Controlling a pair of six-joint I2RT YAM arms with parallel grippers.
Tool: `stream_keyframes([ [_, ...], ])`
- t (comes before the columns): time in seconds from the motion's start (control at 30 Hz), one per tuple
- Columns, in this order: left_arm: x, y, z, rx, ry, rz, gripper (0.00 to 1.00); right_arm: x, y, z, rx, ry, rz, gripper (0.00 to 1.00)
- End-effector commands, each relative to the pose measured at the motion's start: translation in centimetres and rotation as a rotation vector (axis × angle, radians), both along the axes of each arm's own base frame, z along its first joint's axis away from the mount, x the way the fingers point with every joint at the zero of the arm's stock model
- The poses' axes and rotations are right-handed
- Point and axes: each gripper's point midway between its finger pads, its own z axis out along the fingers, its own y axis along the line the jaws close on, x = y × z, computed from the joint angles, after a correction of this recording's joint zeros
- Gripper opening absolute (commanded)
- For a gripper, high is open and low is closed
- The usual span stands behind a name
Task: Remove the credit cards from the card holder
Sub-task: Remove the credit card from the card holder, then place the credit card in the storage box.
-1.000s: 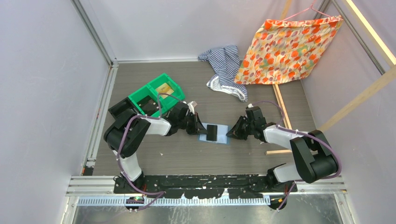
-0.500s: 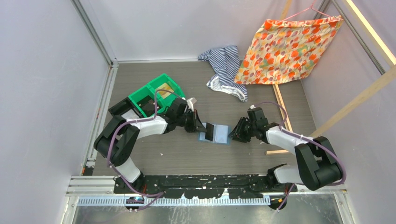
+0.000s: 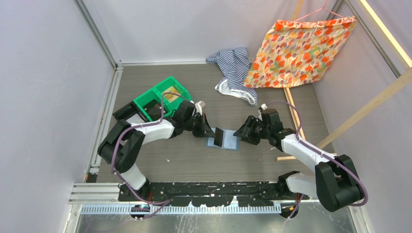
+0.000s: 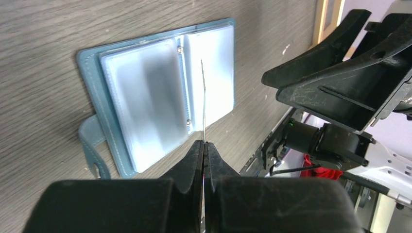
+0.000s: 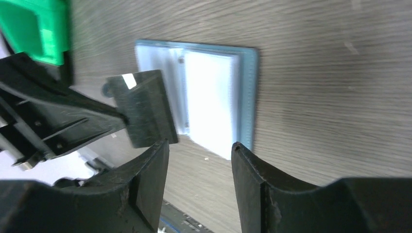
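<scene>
Pinching a dark credit card (image 3: 219,137) by its edge, the left claw (image 3: 208,131) held it over the open card holder (image 3: 231,142), which lay flat on the counter (image 3: 194,160) between the two arms. The right claw (image 3: 241,133) hovered with jaws apart and empty, near the holder's right edge.

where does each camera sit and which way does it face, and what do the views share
Top external: above and behind the arms, facing down at the table; both arms show whole.
Left wrist: on the left arm, facing down past the shut left gripper and its credit card to the card holder.
Right wrist: on the right arm, facing down through the open right gripper at the card holder.
Shared: all three show card holder and credit card.
</scene>
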Motion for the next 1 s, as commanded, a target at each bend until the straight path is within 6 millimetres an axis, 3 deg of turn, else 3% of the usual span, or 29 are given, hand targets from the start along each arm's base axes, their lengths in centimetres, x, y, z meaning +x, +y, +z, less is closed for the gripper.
stream_keyframes([
  [0.0,-0.4,-1.6,4.5,-0.116,-0.050,-0.084,0.00,1.5,3.5,5.0,0.229,-0.134,0.107,0.57],
  [0.13,-1.2,-1.7,5.6,-0.142,-0.037,-0.135,0.00,1.2,5.1,6.6,0.394,-0.146,0.148,0.61],
  [0.37,-0.9,-1.9,7.9,-0.238,-0.050,-0.146,0.00,0.8,5.2,6.6,0.423,-0.149,0.155,0.69],
  [0.63,-0.4,-1.5,9.5,-0.335,-0.044,-0.126,0.00,1.0,4.9,7.4,0.523,-0.155,0.133,0.70],
  [0.77,-0.2,-0.5,9.2,-0.276,-0.050,-0.108,0.01,1.3,4.4,7.3,0.519,-0.160,0.118,0.70],
  [0.97,-0.2,2.5,9.6,-0.056,-0.118,-0.096,0.01,1.7,3.0,7.0,0.422,-0.169,0.089,0.70],
])
